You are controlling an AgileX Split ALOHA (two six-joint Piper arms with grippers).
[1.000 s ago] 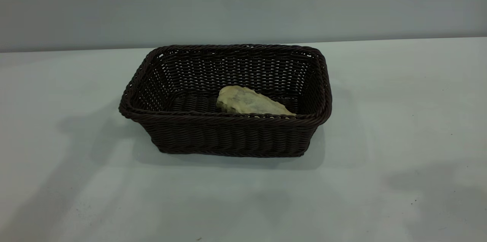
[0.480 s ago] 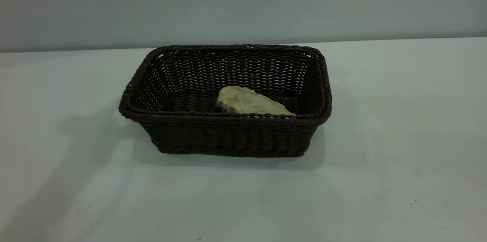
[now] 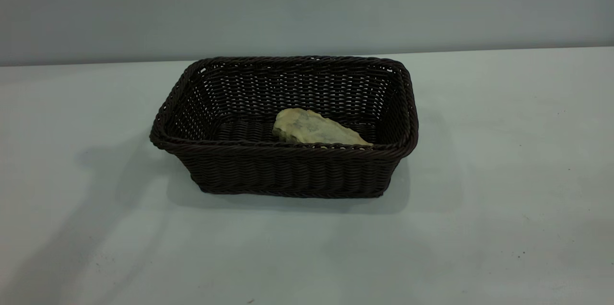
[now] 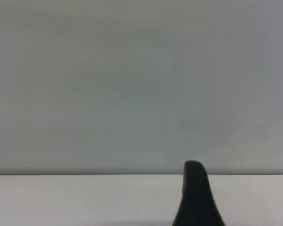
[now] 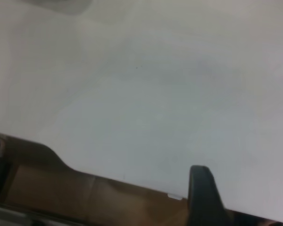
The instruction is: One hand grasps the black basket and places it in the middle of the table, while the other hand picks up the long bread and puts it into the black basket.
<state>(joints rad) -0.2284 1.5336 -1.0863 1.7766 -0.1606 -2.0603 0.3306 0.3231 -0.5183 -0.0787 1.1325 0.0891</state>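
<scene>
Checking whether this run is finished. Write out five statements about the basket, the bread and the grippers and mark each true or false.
1. The long bread lies inside the black basket. True.
2. The basket is tipped onto its side. False: it stands upright on the table, open side up.
3. A gripper is holding the basket's rim. False: no gripper shows in the exterior view, and nothing touches the basket.
4. The bread shows its pale yellow-beige side with dark smudges. True.
5. The bread sits in the basket's left half in the exterior view. False: it lies right of centre, against the near wall.
</scene>
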